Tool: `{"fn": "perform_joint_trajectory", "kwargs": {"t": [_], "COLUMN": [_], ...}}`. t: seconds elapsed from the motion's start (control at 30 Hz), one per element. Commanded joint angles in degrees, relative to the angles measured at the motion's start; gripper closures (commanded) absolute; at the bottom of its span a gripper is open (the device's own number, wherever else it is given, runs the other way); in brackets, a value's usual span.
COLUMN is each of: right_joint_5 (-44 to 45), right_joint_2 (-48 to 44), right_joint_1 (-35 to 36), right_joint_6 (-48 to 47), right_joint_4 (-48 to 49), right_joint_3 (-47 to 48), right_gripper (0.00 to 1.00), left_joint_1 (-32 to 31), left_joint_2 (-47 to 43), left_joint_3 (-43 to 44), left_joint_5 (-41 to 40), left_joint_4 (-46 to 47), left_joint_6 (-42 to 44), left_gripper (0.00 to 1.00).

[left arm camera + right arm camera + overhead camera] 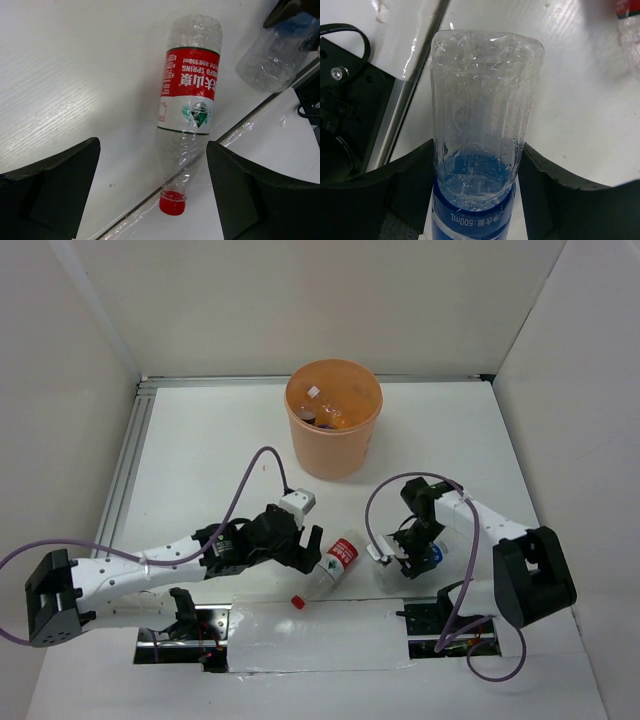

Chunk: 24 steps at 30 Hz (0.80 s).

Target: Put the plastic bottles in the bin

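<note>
Top view: the bin [333,420] sits at the far side of the surface [200,470]. A red-label bottle [335,562] lies flat near the arms, just beside the left fingers [308,540]. The right fingers [405,560] are on a blue-label bottle [386,572].

Left wrist: fingers [55,185] spread wide, holding nothing. The red-label bottle [189,100] lies between them untouched, red cap toward the camera.

Right wrist: fingers [410,185] are clamped on both sides of the blue-label bottle [480,125], at its label.
</note>
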Motion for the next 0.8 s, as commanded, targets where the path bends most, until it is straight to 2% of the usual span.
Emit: {"fn": "perform_joint_trajectory", "kwargs": {"t": [0.0,0.03,0.17,0.23,0.3,0.4,0.47,0.5,0.53,0.6,0.63,0.7,0.73,0.77], "right_joint_5": [0.5,-2.8,-13.2,-19.0,-22.2,-28.3,-32.6,-34.0,-35.4,-40.0,-41.5,-43.7,-42.2,-41.3], "right_joint_2": [2.5,2.5,0.4,-0.3,1.0,2.3,3.1,3.7,4.2,4.2,4.2,5.2,6.4,10.6], "right_joint_1": [-0.5,-1.5,-8.4,-11.8,-13.3,-15.0,-15.0,-15.0,-15.0,-15.0,-15.0,-13.1,-11.4,-9.6], "right_joint_6": [5.4,6.2,12.6,16.7,20.1,22.9,28.4,30.1,36.3,43.5,53.7,63.7,66.6,66.6], "right_joint_4": [4.3,3.0,-1.9,-3.6,-5.0,-5.7,-3.2,0.6,4.2,13.8,28.5,45.1,52.5,51.9], "right_joint_3": [2.9,4.9,19.9,30.8,40.7,49.3,56.3,58.3,61.3,62.1,61.5,57.0,57.0,60.8], "right_gripper": [0.76,0.81,0.82,0.82,0.82,0.82,0.82,0.81,0.81,0.80,0.78,0.74,0.74,0.73], "left_joint_1": [-2.2,-2.2,-3.5,-4.1,-4.1,-4.7,-4.7,-4.7,-4.7,-4.7,-5.2,-5.2,-5.2,-5.2], "left_joint_2": [3.1,3.8,6.2,6.2,6.2,6.2,6.8,6.8,8.1,9.2,10.0,12.9,14.3,15.6], "left_joint_3": [1.2,1.2,1.8,1.8,1.1,0.6,0.6,0.6,0.6,0.6,0.6,1.5,2.1,2.8], "left_joint_5": [-1.8,-1.8,-0.8,-0.2,0.5,1.2,2.5,2.5,3.2,3.8,4.3,4.3,4.3,4.3], "left_joint_4": [3.7,4.8,6.0,6.7,7.6,8.8,9.4,9.4,9.9,10.5,11.1,11.1,11.1,11.1], "left_joint_6": [-1.0,-0.5,1.3,1.8,2.4,2.9,3.4,3.4,3.4,3.4,3.9,3.9,3.9,4.5], "left_gripper": [0.00,0.00,0.00,0.00,0.00,0.00,0.00,0.00,0.00,0.00,0.00,0.00,0.00,0.00]}}
